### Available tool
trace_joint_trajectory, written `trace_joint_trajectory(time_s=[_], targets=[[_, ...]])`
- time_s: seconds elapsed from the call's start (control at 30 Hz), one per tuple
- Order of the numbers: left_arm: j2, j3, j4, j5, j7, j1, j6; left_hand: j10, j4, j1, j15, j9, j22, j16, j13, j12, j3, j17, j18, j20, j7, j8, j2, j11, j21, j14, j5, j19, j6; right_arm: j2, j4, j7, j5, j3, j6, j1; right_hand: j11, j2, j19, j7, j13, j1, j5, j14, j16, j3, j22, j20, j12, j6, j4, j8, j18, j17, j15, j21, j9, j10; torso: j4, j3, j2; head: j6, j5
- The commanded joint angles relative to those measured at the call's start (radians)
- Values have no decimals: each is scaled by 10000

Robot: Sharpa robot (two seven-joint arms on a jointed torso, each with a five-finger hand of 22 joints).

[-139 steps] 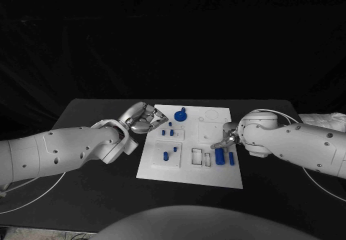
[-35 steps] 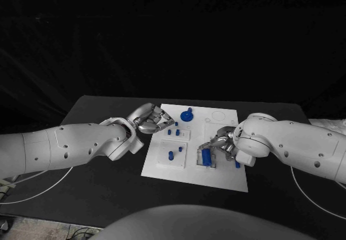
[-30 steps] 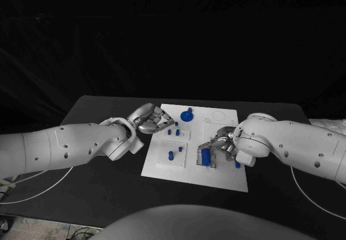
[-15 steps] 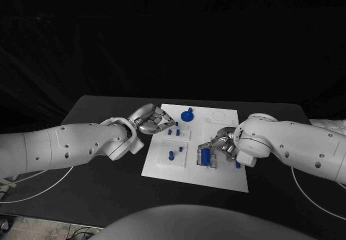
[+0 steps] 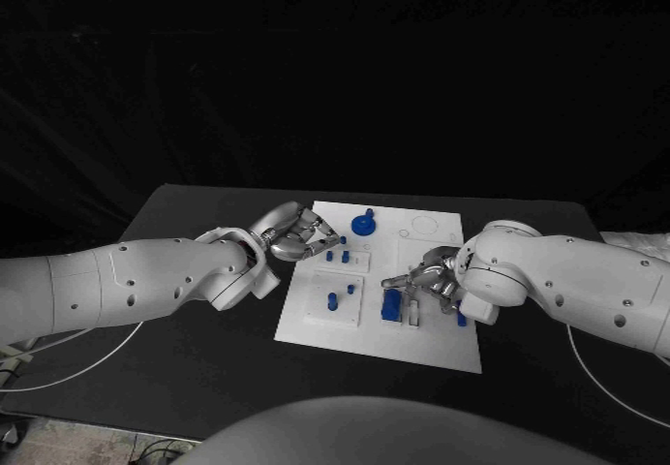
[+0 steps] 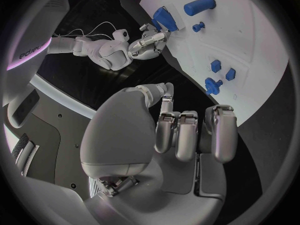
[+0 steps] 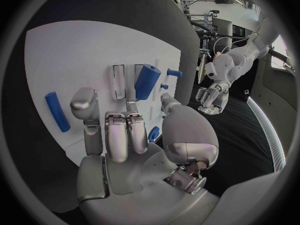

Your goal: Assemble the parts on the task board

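The white task board [image 5: 436, 344] lies mid-table. A large blue block [image 5: 392, 306] sits at a rectangular slot near the board's front, also seen as the blue block [image 7: 147, 81] and the blue block [image 6: 164, 17]. My right hand [image 5: 423, 281] hovers just behind it, fingers apart; its thumb tip is beside the block's end, and I cannot tell whether it touches. A blue bar [image 5: 460, 318] lies to the block's right. My left hand [image 5: 293, 235] hangs at the board's left edge with fingers curled in, holding nothing. A blue knob [image 5: 363, 226] stands at the back.
Small blue pegs [image 5: 337, 257] stand in the left middle of the board, and two more pegs [image 5: 332, 299] sit in a square recess in front of them. An empty narrow slot [image 7: 119, 75] lies beside the block. Black table [image 5: 182, 368] surrounds the board.
Since the earliest frame my right hand carried the blue block from the board's right side to the slot. In the last half second the fingers came off it and the block sits lower.
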Motion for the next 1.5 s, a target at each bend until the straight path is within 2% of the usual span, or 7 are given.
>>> trace_joint_trajectory(time_s=[0.03, 0.27, 0.57, 0.7, 0.97, 1.17, 1.5], targets=[[14, 5, 17, -70, -47, 2, 209, 803, -44, 91, -61, 10, 2349, 25, 2380, 33, -4, 2629, -15, -24, -95, 43, -42, -75, -1, 1071, 62, 259, 1, -72, 40, 76, 160, -17, -172, -32, 94, -132, 84, 25, 2629, -44, -98, 921, -7, -230, 1067, 1, 38, -65, 106, -67, 90, 2448, 67, -51, -25, 1042, 1, 1, 3, -1, 27], [5, 5, 20, -78, -67, 2, 245, 803, -60, 126, -64, 14, 2351, 25, 2381, 34, 4, 2629, -16, -26, -97, 52, -44, -79, 3, 1071, 68, 265, 3, -425, 380, 737, 381, -12, -793, -15, 72, -12, 247, 1, 2629, 167, 54, 1020, 120, -418, 1149, -13, 38, -36, 190, 44, 45, 2596, 50, 199, 48, 1042, 2, 0, 4, -1, 62], [-16, 5, 35, -80, -52, 2, 239, 816, -108, 238, -75, 26, 2355, 25, 2394, 46, 35, 2629, -19, -35, -103, 81, -38, -87, 10, 1071, 80, 278, 13, -1707, 1972, 3320, -817, -7, -2339, 156, -77, 363, 1086, -167, 2629, 2794, 4973, 1043, 150, 289, 1599, -170, 38, -516, -1198, 1199, -273, 2631, -93, 2048, 1146, 1042, 0, 2, -1, -1, 123], [-51, 5, 56, -84, -17, 2, 323, 810, -147, 319, -81, 35, 2355, 25, 2387, 40, 62, 2629, -19, -41, -103, 100, -36, -90, 9, 1071, 81, 278, 16, -2446, 2968, 4279, -2781, -11, -3287, -29, -66, 421, 1209, -175, 2629, 3415, 3566, 1043, 150, 189, 1685, -133, 38, -1205, -1478, 2252, -359, 2631, -79, 2514, 2276, 1042, -1, 4, 2, -1, 106], [-98, 5, 65, -122, 31, 2, 414, 815, -215, 448, -87, 52, 2357, 25, 2391, 44, 105, 2629, -20, -49, -100, 134, -26, -94, 13, 1071, 82, 286, 18, -3161, 3763, 5276, -5300, -20, -5069, -1001, -284, 384, 1478, -438, 2629, 3577, 5077, 1043, 150, 133, 1835, -264, 38, -1268, -1145, 5244, -460, 2631, -189, 3223, 4880, 1042, -11, 0, 0, -1, 45], [-122, 5, 69, -133, 35, 2, 521, 798, -285, 567, -91, 66, 2355, 25, 2371, 26, 152, 2629, -18, -55, -91, 161, -10, -92, 7, 1071, 83, 279, 11, -3094, 3682, 4829, -6827, -23, -5381, -1558, -302, 124, 1458, -476, 2629, 3317, 4807, 1043, 150, -8, 1816, -308, 38, -358, -724, 7707, -454, 2631, -251, 3225, 5340, 1042, -8, 2, 6, -1, 33], [-91, 5, 40, -239, 47, 2, 705, 804, -411, 774, -92, 92, 2357, 25, 2377, 32, 251, 2629, -20, -61, -70, 208, 47, -84, 11, 1071, 89, 288, -7, -2686, 3380, 4104, -7958, -22, -5552, -1962, -306, 41, 1430, -451, 2629, 2956, 3843, 1043, 150, -350, 1781, -325, 38, -648, -291, 8354, -432, 2631, -264, 3142, 5338, 1042, -1, -4, -3, -1, -11]])
